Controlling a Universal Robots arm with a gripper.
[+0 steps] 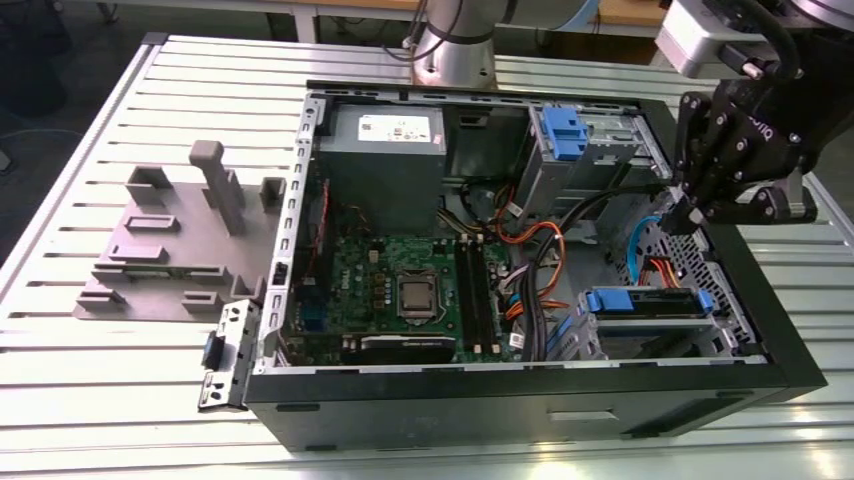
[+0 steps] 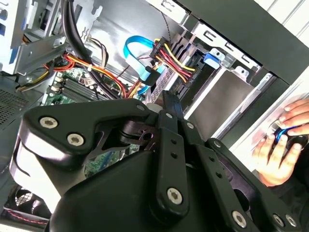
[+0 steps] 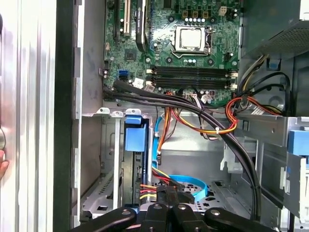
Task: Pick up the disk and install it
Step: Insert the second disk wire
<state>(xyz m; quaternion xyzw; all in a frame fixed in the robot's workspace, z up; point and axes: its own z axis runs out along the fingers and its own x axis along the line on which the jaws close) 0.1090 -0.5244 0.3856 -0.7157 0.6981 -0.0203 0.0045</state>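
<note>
A slatted metal tabletop (image 1: 107,360) carries an open computer case (image 1: 534,400). Inside the case, near its front corner, the disk (image 1: 647,302) sits in a drive bay. The gripper (image 1: 683,215) hangs above the case's right end, fingers seemingly closed and empty.

Open computer case (image 1: 534,400) at the tabletop (image 1: 80,400) centre; holder (image 1: 167,245) toward the exterior view's left edge; disk (image 1: 647,302) inside the case.
</note>
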